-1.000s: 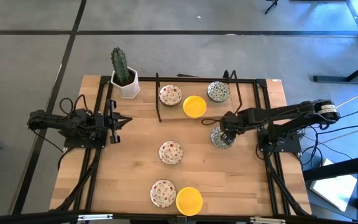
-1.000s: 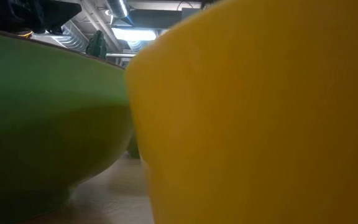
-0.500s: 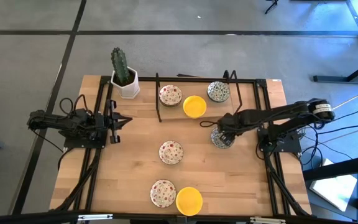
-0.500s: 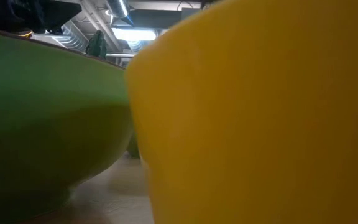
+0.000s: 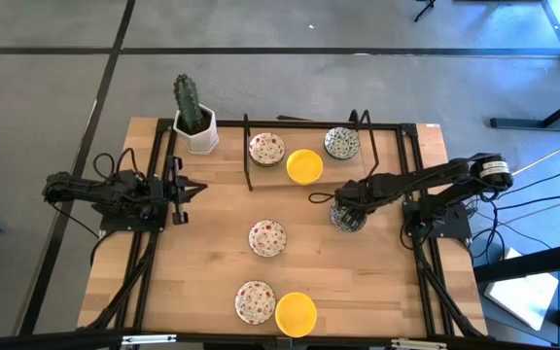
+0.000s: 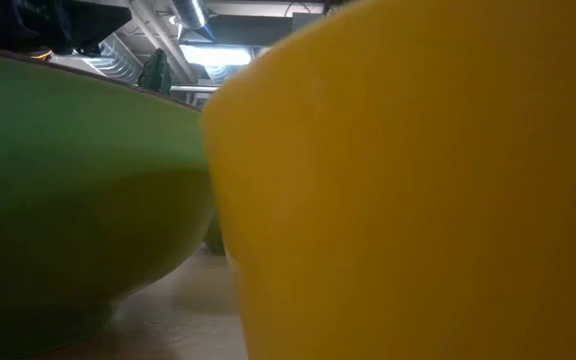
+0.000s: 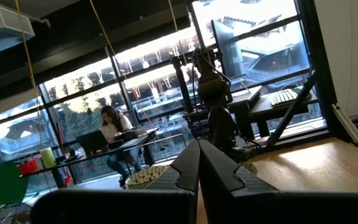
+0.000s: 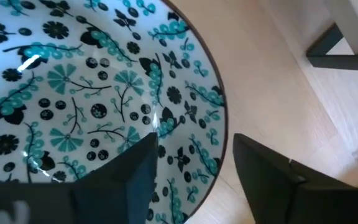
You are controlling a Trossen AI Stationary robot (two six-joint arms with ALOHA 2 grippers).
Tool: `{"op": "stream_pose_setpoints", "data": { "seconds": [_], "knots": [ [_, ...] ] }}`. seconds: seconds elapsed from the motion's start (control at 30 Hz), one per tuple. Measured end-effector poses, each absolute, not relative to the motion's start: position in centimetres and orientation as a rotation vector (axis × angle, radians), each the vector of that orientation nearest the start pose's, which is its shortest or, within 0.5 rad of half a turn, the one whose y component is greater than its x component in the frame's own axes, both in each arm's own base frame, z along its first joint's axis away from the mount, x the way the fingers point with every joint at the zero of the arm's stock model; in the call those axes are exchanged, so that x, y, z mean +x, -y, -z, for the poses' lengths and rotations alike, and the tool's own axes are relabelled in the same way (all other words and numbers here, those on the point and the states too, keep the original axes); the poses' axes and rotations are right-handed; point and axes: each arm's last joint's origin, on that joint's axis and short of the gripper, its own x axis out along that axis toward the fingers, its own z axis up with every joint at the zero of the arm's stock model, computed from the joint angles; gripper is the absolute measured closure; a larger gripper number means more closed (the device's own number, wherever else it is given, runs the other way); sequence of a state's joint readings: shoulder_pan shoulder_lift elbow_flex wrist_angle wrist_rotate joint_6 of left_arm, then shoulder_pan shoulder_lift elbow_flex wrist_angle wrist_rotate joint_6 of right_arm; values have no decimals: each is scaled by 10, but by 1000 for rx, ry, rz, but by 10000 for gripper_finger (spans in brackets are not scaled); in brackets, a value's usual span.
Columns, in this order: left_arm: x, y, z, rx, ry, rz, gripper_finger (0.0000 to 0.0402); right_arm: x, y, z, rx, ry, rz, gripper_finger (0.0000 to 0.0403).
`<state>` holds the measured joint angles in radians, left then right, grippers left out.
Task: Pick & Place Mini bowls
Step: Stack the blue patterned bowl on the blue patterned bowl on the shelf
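Note:
Mini bowls lie spread over the wooden table (image 5: 212, 272). A green-patterned one (image 5: 347, 218) sits right of centre, and my right gripper (image 5: 343, 207) points down over it, open. In the right wrist view one finger (image 8: 138, 168) stands over the inside of this bowl (image 8: 73, 93) and the other (image 8: 263, 171) outside its rim (image 8: 219, 149). Whether either finger touches the bowl does not show. At the table's left my left gripper (image 5: 189, 188) waits, shut and with nothing in it (image 7: 199, 163). Close to the low camera stand a yellow bowl (image 6: 418, 200) and a second bowl (image 6: 68, 200).
At the back lie a red-speckled bowl (image 5: 266, 149), a yellow one (image 5: 304, 165) and a green-patterned one (image 5: 341, 143), by a black wire frame (image 5: 248, 156). More bowls: red-speckled (image 5: 267, 237), (image 5: 255, 301), yellow (image 5: 296, 313). A cactus pot (image 5: 194, 124) stands at the far left.
My right gripper has come down onto the green-patterned bowl. The bowl has stayed where it was.

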<state>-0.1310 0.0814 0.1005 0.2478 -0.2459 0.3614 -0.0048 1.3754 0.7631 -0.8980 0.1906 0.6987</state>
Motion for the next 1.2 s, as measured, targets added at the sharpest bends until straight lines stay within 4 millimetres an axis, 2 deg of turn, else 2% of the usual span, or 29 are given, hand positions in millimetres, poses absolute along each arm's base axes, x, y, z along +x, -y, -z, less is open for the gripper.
{"op": "stream_pose_setpoints", "data": {
  "seconds": [0.1,0.33,0.43,0.63,0.87,1.03,1.2],
  "knots": [
    [93,5,-215,309,238,-160,398,210,6,-175,418,-1373,667,225],
    [93,5,-214,310,233,-160,394,211,6,-177,400,-1365,636,350],
    [93,5,-214,310,233,-159,396,213,6,-177,394,-1366,588,387],
    [93,5,-214,310,232,-161,396,212,6,-181,346,-1378,583,375],
    [93,5,-214,310,228,-166,394,218,-2,-209,306,-1250,490,391],
    [94,5,-214,311,224,-165,397,216,-15,-244,314,-1090,385,391],
    [94,5,-214,311,224,-165,395,204,-32,-286,281,-915,233,391]
  ]
}}
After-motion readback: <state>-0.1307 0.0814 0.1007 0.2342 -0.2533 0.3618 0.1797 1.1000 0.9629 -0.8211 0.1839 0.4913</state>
